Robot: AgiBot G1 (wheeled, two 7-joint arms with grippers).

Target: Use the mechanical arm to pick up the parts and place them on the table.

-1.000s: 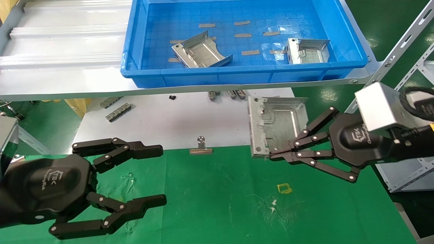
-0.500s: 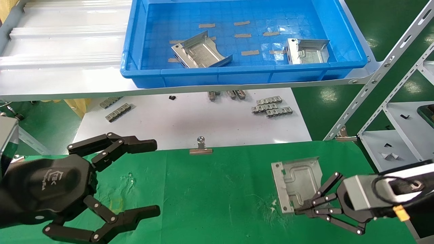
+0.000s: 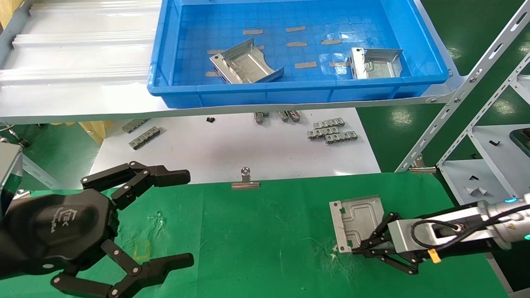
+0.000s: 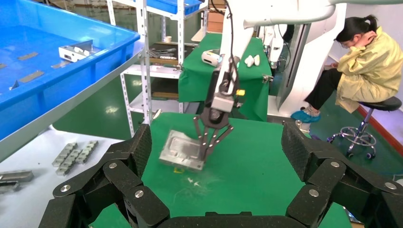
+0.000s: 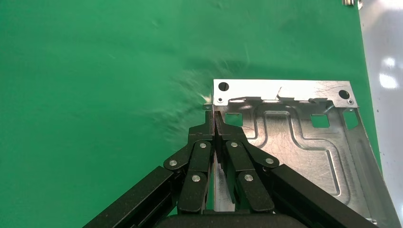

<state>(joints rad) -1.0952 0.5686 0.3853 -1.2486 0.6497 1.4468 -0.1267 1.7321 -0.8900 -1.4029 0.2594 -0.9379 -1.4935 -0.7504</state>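
My right gripper (image 3: 359,249) is shut on the side wall of a silver stamped part (image 3: 356,219), holding it low over the right side of the green table (image 3: 265,231). In the right wrist view the fingertips (image 5: 209,127) pinch the part's (image 5: 294,137) bent wall, with green cloth (image 5: 95,71) beside it. From the left wrist view the part (image 4: 180,148) looks slightly tilted, and I cannot tell if it touches the cloth. Two more parts (image 3: 246,64) (image 3: 374,62) lie in the blue bin (image 3: 174,89). The left gripper (image 3: 184,219) hangs open at the table's left, holding nothing.
The blue bin sits on a grey shelf above a white board (image 3: 232,149) carrying grey clip strips (image 3: 331,130). A binder clip (image 3: 245,180) holds the cloth's far edge. Slanted metal shelf frames (image 3: 455,99) stand at the right. A seated person (image 4: 366,66) is beyond the table.
The right gripper carried the part from beside the shelf edge down to the right side of the green table, then settled a little lower. The left gripper barely shifted.
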